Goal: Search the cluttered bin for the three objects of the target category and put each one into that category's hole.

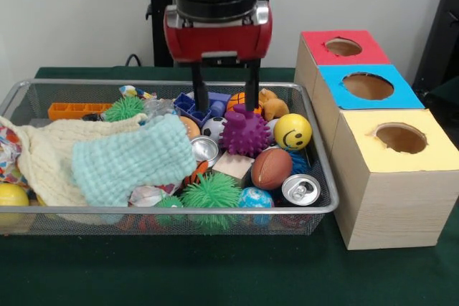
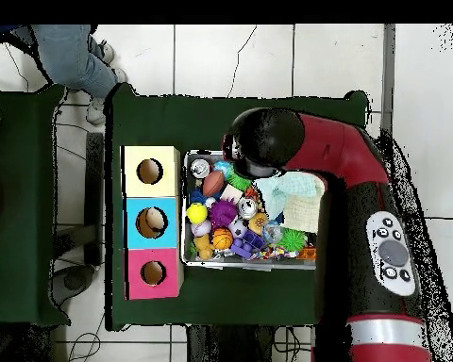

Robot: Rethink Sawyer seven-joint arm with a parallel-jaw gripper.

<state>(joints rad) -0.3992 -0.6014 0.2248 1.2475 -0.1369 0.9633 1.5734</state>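
The wire-mesh bin [image 1: 179, 210] holds mixed toys, and it also shows in the overhead view [image 2: 249, 267]. My gripper [image 1: 226, 105] is open and empty over the bin's near middle, with its fingertips high above a green fuzzy ball. One polka-dot bag [image 1: 10, 150] lies at the bin's left end beside the cream cloth [image 1: 46, 155]. A white and red scrap [image 1: 147, 195] shows under the mint-green cloth [image 1: 133, 159]. A small colourful piece [image 1: 136, 92] lies at the back. The yellow-topped hole [image 1: 400, 137] is to the right of the bin and is empty; it also shows in the overhead view [image 2: 150, 171].
Blue-topped hole [image 1: 368, 86] and red-topped hole [image 1: 343, 46] stand behind the yellow box. A smiley ball [image 1: 292, 132], a football [image 1: 271, 168], a can [image 1: 299, 189] and a green fuzzy ball [image 1: 210, 193] fill the bin's right half. A person's legs [image 2: 75, 57] show at the overhead view's top left.
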